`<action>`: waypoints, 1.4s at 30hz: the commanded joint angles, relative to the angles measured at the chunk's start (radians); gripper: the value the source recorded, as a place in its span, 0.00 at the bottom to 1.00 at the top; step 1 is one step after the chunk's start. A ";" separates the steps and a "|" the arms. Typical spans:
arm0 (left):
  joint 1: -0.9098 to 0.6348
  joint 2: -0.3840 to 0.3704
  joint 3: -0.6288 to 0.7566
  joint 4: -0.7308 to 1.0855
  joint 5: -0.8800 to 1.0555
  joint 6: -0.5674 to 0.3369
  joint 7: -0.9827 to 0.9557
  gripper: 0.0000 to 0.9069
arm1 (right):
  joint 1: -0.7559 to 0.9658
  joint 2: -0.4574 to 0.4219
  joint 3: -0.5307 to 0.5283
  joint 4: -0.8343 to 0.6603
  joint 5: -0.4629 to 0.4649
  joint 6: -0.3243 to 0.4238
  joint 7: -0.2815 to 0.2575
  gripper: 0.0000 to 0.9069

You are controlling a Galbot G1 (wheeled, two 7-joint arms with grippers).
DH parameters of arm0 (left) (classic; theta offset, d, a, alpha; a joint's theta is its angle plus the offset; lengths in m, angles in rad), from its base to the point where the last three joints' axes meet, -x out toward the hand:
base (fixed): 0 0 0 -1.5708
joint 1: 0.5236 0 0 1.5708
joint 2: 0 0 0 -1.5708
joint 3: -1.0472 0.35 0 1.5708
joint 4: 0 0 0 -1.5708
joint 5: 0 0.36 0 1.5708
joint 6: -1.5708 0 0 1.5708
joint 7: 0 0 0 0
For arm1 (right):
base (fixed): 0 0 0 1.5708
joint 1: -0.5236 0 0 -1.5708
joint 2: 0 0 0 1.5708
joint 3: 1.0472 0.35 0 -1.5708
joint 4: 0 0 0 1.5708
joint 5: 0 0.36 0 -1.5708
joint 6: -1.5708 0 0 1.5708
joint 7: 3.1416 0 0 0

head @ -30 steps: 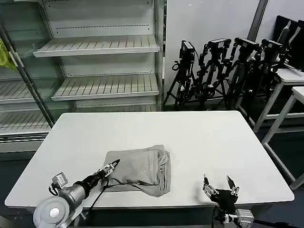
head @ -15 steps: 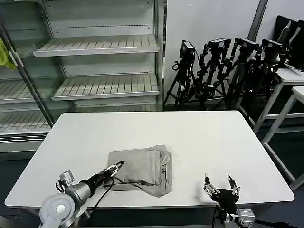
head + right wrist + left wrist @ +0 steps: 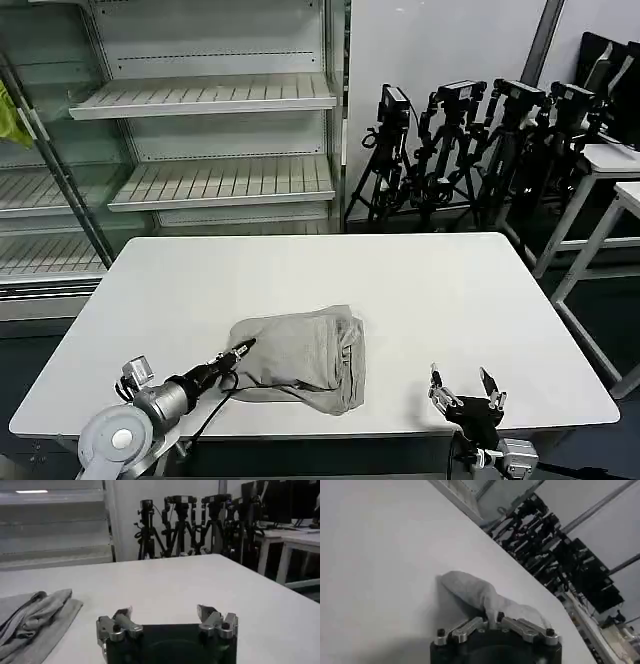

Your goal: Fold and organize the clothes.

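L tool [image 3: 238, 352] sits at the near-left corner of the grey shirt [image 3: 300, 358], tips clenched on a pinch of its hem, prob. to drag or tidy the fold. Shirt lies folded in a bundle on the white surface [image 3: 420, 290], near the front edge and a bit left of centre. R tool [image 3: 465, 392] is parked at the front-right edge w/ fingers released, apart from the cloth. Plenty of bare surface behind and to the right.

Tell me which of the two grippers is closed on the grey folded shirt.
The left gripper, pinching the light grey folded cotton shirt; the right gripper sits open, apart.
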 commanded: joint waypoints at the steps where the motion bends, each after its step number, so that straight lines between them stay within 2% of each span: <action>1: 0.017 0.000 -0.042 -0.022 -0.034 -0.002 0.006 0.08 | -0.003 -0.002 0.001 0.009 0.002 0.000 0.000 1.00; 6: 0.031 0.013 -0.095 -0.011 -0.033 -0.002 0.004 0.08 | -0.003 -0.013 0.006 0.018 0.012 0.000 0.001 1.00; 11: 0.066 0.085 -0.237 -0.030 0.030 -0.002 0.005 0.08 | 0.010 -0.028 0.007 0.021 0.033 0.000 0.000 1.00; 14: 0.095 0.167 -0.363 -0.032 0.150 -0.003 0.044 0.07 | 0.031 -0.038 -0.002 0.018 0.044 -0.001 0.001 1.00; 21: 0.191 0.430 -0.686 0.052 0.400 -0.005 0.201 0.08 | 0.104 -0.050 -0.049 0.001 0.073 -0.008 0.002 1.00; 25: 0.201 0.499 -0.730 0.015 0.477 -0.005 0.229 0.08 | 0.153 -0.067 -0.059 -0.041 0.106 -0.005 0.000 1.00; 30: 0.205 0.501 -0.581 -0.134 0.635 -0.008 0.209 0.07 | 0.181 -0.074 -0.077 -0.099 0.113 0.013 -0.007 1.00; 33: 0.276 0.455 -0.485 -0.247 0.765 -0.022 0.167 0.07 | 0.139 -0.060 -0.081 -0.085 0.087 0.029 -0.011 1.00; 34: 0.299 0.427 -0.427 -0.276 0.882 -0.042 0.161 0.07 | 0.115 -0.054 -0.081 -0.074 0.073 0.038 -0.012 1.00; 36: 0.279 0.375 -0.172 -0.260 1.065 -0.069 0.149 0.07 | 0.102 -0.035 -0.086 -0.076 0.035 0.054 -0.010 1.00; 38: 0.178 0.336 0.051 -0.180 1.147 -0.083 0.121 0.07 | 0.117 -0.017 -0.092 -0.095 0.000 0.053 -0.011 1.00; 42: -0.056 0.208 0.338 -0.119 1.163 -0.067 0.076 0.07 | 0.068 -0.004 -0.078 -0.070 -0.037 0.062 -0.010 1.00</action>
